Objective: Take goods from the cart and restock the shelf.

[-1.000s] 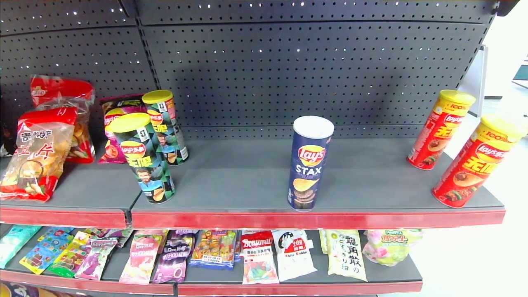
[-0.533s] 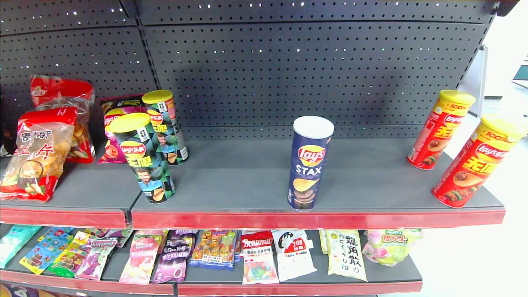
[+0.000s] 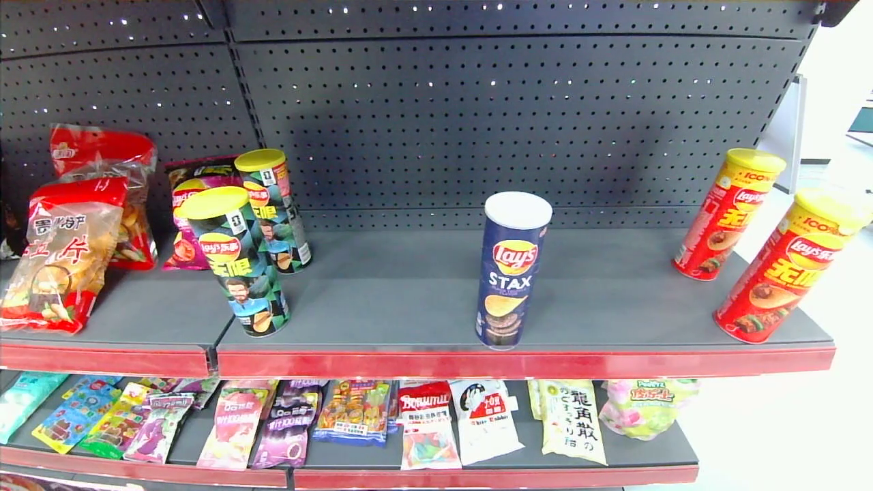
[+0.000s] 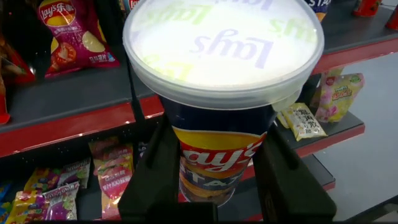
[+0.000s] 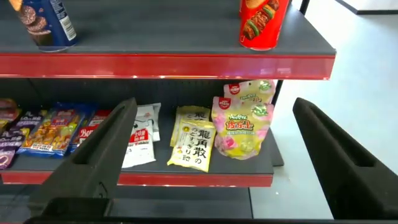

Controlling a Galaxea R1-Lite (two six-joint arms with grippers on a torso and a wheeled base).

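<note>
The left gripper (image 4: 217,180) is clamped on a navy chip can (image 4: 214,152), which stands upright between its two dark fingers (image 4: 155,177), pressed on either side of the body below the lid (image 4: 224,46), with the shelf (image 4: 74,127) beyond the fingers. The smooth, glossy tube could probably slide or swivel between them, and a harder squeeze might dent its thin cardboard wall. Brought in carelessly, it could clip the red shelf lip or topple the matching can (image 3: 511,269) standing there. The lid is round, frosted plastic. The right gripper (image 5: 214,118) has its fingers spread wide and empty, with soft crinkly pouches (image 5: 244,134) beyond them.
</note>
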